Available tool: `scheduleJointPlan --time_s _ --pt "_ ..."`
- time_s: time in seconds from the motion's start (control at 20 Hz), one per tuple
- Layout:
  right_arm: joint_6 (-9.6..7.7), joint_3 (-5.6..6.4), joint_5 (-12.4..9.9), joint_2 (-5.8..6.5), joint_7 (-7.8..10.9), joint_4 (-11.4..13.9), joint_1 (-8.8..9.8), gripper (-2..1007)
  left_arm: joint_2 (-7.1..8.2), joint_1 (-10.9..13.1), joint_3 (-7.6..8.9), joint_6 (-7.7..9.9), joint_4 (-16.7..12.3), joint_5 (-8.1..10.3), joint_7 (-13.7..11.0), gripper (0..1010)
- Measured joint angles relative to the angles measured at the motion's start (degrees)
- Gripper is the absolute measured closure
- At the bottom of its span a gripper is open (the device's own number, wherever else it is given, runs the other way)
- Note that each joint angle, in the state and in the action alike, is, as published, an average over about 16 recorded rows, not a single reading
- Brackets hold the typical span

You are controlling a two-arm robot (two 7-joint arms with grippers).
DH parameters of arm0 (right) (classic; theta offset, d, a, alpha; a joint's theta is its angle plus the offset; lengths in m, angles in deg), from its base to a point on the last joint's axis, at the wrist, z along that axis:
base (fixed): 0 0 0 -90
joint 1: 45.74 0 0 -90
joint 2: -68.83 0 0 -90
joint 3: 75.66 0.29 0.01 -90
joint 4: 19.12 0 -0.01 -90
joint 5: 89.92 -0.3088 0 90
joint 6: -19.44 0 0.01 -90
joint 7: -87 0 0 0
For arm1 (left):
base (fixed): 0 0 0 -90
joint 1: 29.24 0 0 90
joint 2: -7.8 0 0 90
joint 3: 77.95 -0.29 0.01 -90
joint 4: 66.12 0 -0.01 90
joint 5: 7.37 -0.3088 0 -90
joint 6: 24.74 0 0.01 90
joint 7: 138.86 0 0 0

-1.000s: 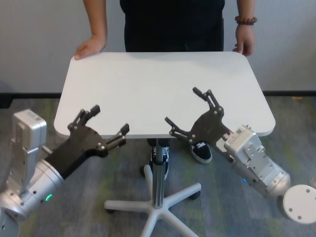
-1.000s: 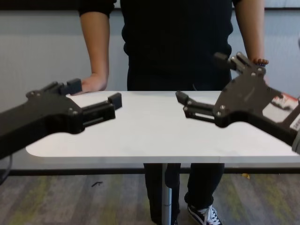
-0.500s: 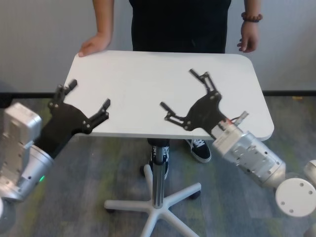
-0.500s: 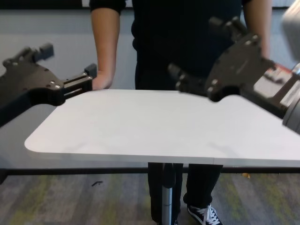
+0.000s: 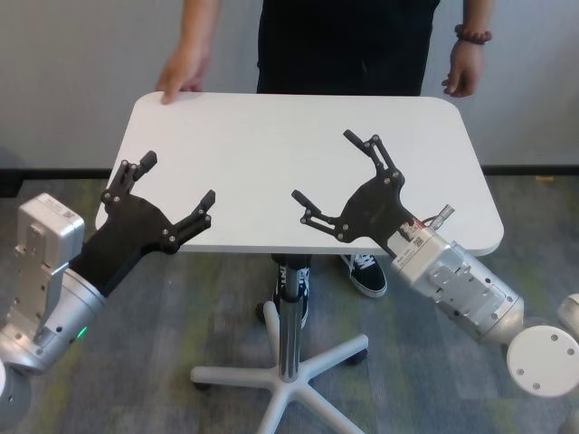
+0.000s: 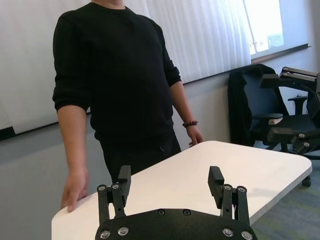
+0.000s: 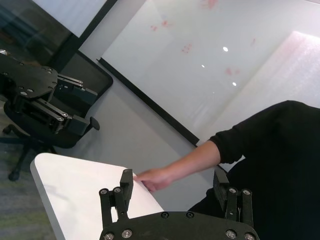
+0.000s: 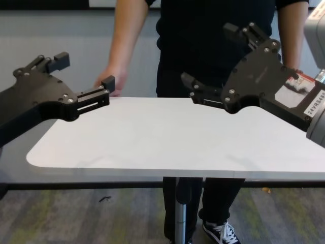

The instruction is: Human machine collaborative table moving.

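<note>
The table is a white rectangular top on a metal pole leg. The human in black stands at its far side, with one hand on the far left corner. The other hand, with a beaded bracelet, is by the far right corner. My left gripper is open over the table's near left edge, holding nothing. My right gripper is open above the near middle of the top, empty. Both also show in the chest view, left and right, raised above the tabletop.
The pole ends in a white star base with castors on grey carpet. The human's shoes are under the table. A black office chair stands off to one side, and a grey wall is behind the human.
My left gripper rose from below the near edge to beside the table's left edge. My right gripper lifted and moved in over the top. The human leaned to the right.
</note>
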Motion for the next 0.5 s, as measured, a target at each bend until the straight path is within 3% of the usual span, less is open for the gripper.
scheduleJointPlan --time_s 0.5 --pt "-0.11 0.07 -0.98 0.1 0.41 -0.01 0.06 0 0.31 0.2 -0.12 1.77 -0.63 1.88 -0.91 9"
